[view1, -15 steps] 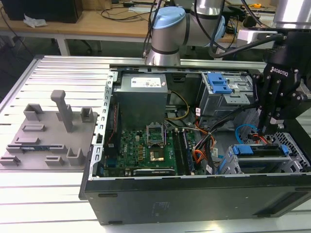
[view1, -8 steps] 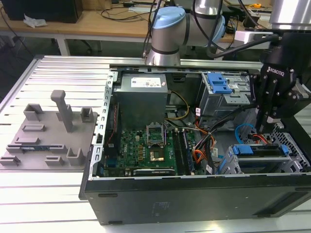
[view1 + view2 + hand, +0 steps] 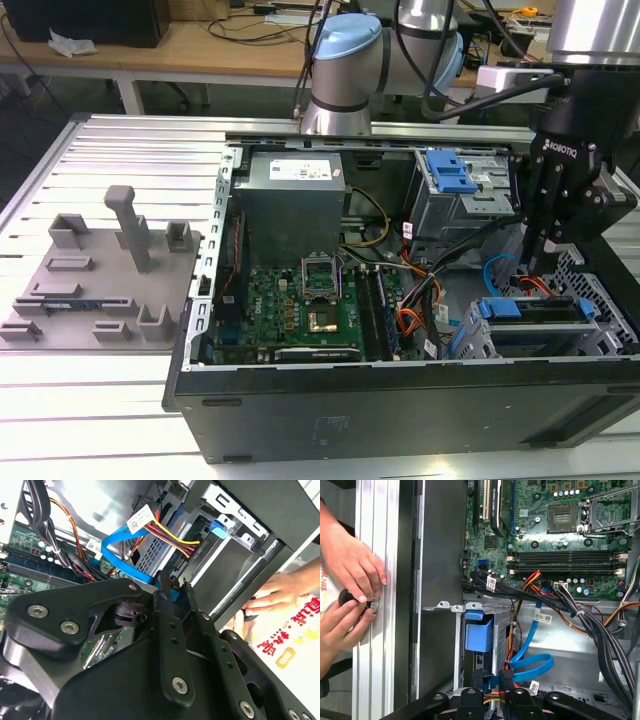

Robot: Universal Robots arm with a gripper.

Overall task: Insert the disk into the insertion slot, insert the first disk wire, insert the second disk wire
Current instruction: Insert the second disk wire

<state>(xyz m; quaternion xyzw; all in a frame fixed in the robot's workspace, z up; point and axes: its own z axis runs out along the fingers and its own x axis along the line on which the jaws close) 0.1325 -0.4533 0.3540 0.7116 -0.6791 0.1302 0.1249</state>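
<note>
open computer case (image 3: 400, 400) resting on the slatted tabletop (image 3: 90, 400), motherboard (image 3: 300, 300) exposed. the insertion slot (image 3: 560, 335), a low grey cage at the case corner on the exterior view's right, already carries the disk (image 3: 535, 310), its blue carrier edge facing outward. the tool (image 3: 545, 262) hangs just above the cage's rear, fingers (image 3: 167, 615) drawn nearly together on a small black connector of the blue data cable (image 3: 532, 662), apparently aligning it with the disk's port. a person's hands (image 3: 350, 595) rest on a knob at the tabletop rail, outside the case.
</note>
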